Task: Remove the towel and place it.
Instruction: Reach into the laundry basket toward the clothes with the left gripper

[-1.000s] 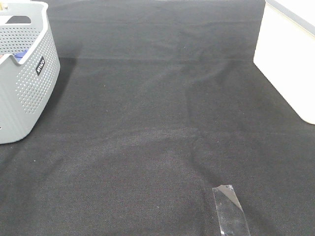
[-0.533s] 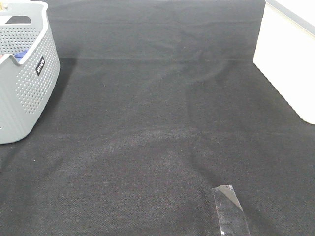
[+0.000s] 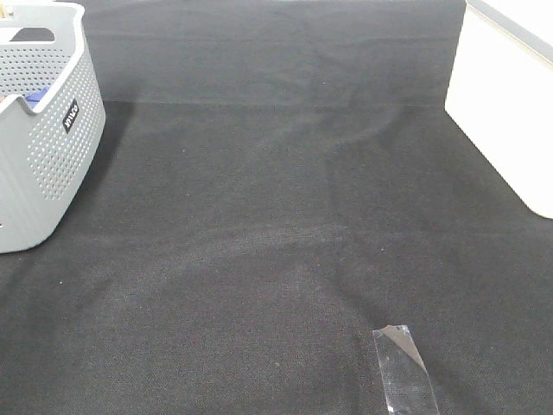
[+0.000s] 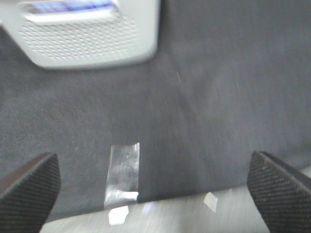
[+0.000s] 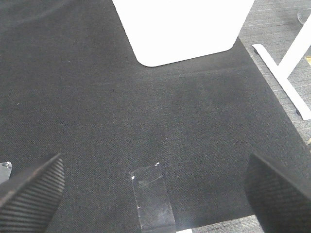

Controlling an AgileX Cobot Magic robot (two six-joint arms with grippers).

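A grey perforated basket [image 3: 52, 147] stands on the black fabric-covered tabletop [image 3: 276, 216] and serves here as the reference for everything else. It is upright, with a small dark label [image 3: 71, 115] on the wall that faces the open middle of the tabletop. Over its rim only a small patch of blue cloth [image 3: 33, 97] shows, lying against the inside of the wall nearest the label. The rest of the basket's interior is hidden by its own walls. Where the towel lies cannot be told from these views. Well apart from the basket, across the whole width of the tabletop, stands a white bin [image 3: 505, 112] with smooth plain sides. Only its outside shows, so its contents cannot be told. A strip of clear tape [image 3: 404, 367] is stuck flat on the fabric, far from the basket, on the white bin's side and at the tabletop's front edge. The left jaws are spread wide with nothing between them, facing the basket from a distance in the blurred left wrist view. The right jaws are likewise spread wide and hold nothing, above the fabric on the side far from the basket and facing the white bin.
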